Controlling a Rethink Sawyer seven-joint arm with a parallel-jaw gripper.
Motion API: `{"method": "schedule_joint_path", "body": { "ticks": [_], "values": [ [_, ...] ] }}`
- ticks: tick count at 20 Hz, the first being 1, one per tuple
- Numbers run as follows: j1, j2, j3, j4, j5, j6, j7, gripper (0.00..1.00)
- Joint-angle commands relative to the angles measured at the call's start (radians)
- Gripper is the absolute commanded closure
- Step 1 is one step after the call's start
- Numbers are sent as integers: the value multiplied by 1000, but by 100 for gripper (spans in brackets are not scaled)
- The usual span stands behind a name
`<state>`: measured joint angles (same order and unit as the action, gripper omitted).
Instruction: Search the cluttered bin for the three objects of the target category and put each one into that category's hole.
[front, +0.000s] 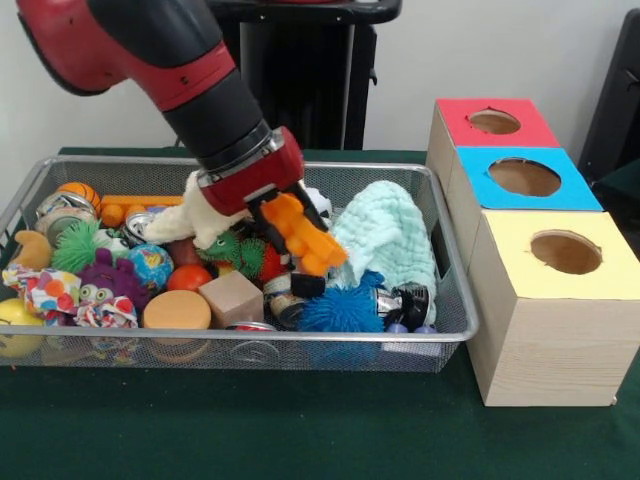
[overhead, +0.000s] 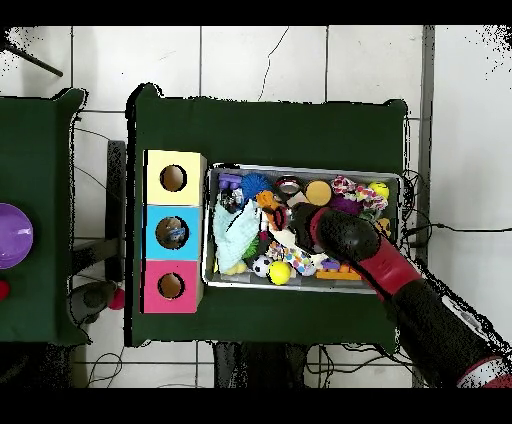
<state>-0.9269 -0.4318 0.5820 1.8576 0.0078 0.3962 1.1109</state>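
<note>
The wire mesh bin (front: 250, 337) stands on the green table, full of toys; it also shows in the overhead view (overhead: 305, 171). My gripper (front: 303, 250) reaches down into the middle of the bin, between a pale blue knitted cloth (front: 385, 235) and a green spiky toy (front: 232, 247). In the overhead view the gripper (overhead: 275, 212) is over the bin's middle, next to the cloth (overhead: 238, 235). It holds an orange toy. No see-through film bags show in the bin; they are hidden or out of view.
Three wooden boxes with holes stand beside the bin: red top (front: 495, 125), blue top (front: 525, 180), yellow top (front: 565, 255). In the bin lie a blue spiky ball (front: 345, 305), a wooden block (front: 230, 297), a white plush toy (front: 190, 225) and several balls.
</note>
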Motion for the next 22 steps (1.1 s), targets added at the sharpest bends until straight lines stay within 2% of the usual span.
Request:
{"method": "schedule_joint_path", "body": {
  "ticks": [1, 11, 13, 16, 19, 20, 22],
  "values": [
    [50, 7, -52, 74, 61, -37, 303, 100],
    [69, -3, -45, 90, 79, -61, 278, 100],
    [76, -6, -60, 81, 63, -73, 259, 100],
    [111, -30, -115, 34, -7, -64, 191, 100],
    [130, -42, -140, 18, -32, -82, 172, 100],
    [137, -47, -149, 13, -41, -93, 166, 0],
    [154, -53, -171, -5, -62, -77, 142, 0]
  ]
}}
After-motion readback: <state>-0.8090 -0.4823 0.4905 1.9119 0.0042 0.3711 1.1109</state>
